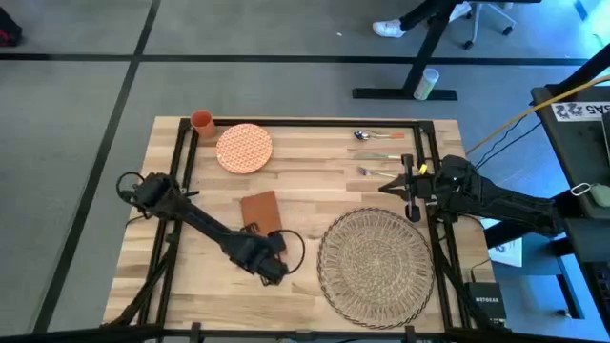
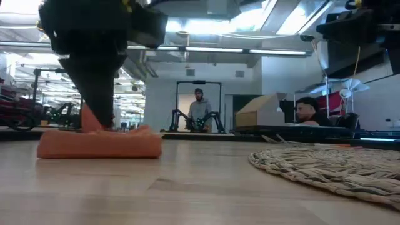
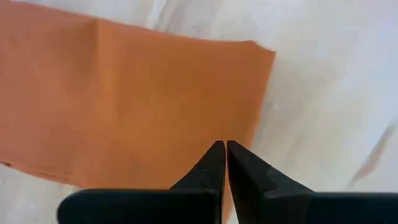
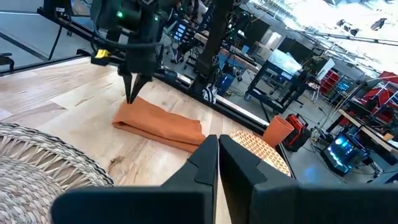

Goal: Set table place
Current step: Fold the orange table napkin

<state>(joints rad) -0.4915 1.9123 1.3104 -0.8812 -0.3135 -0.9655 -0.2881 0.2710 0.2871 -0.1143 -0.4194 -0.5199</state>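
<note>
The mat (image 1: 374,263) is lying flat on the tabletop (image 1: 305,167), toward its right front part, with its woven rim showing in the low view (image 2: 331,165). Left of it, well apart, the napkin (image 1: 259,211) is lying on the bare planks. The left gripper (image 1: 255,229) is pointing down at the napkin's near edge, its fingers pressed together with nothing visibly between them; the wrist view shows the tips (image 3: 225,149) meeting over the orange cloth (image 3: 124,106). In the low view the dark gripper is standing on the napkin (image 2: 100,142), whose top is bunched up beside it.

The right gripper (image 1: 412,181) is hovering by the right frame rail, above the mat's far edge, fingers (image 4: 208,155) closed together and empty. Behind it, a fork (image 1: 376,172) and spoon (image 1: 367,135) are lying near the far right corner. A plate (image 1: 244,148) and cup (image 1: 202,121) are sitting at the far left.
</note>
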